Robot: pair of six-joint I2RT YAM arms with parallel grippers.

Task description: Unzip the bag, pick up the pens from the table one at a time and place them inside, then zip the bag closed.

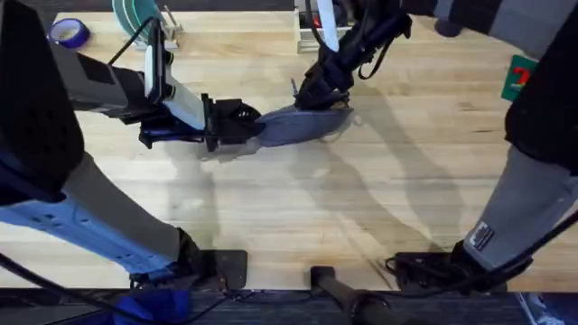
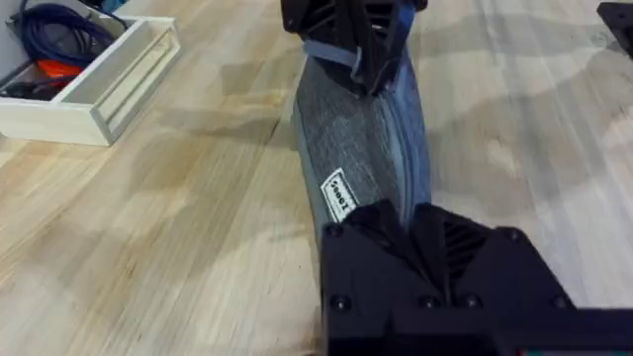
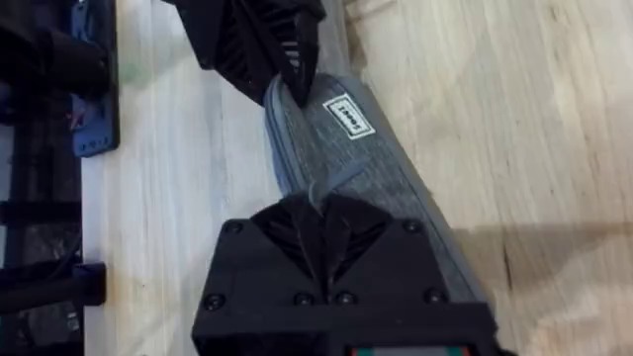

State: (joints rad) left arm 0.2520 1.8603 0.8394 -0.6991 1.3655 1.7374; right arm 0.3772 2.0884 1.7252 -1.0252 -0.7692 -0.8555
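The blue-grey bag (image 1: 302, 126) hangs above the table (image 1: 361, 208), held at both ends. My left gripper (image 1: 242, 124) is shut on its left end; in the left wrist view those fingers (image 2: 415, 232) pinch the near end of the bag (image 2: 356, 138). My right gripper (image 1: 321, 93) is shut on the right end along the zipper line. In the right wrist view its fingers (image 3: 316, 222) are closed over the top seam of the bag (image 3: 381, 173). A white label (image 3: 348, 117) shows on the fabric. The pens are out of view.
A wooden tray (image 2: 99, 84) holding blue cables stands beyond the bag's far side. A roll of blue tape (image 1: 69, 32) sits at the back left. At the right edge there is a green and red box (image 1: 519, 77). Bare wood lies in front of the bag.
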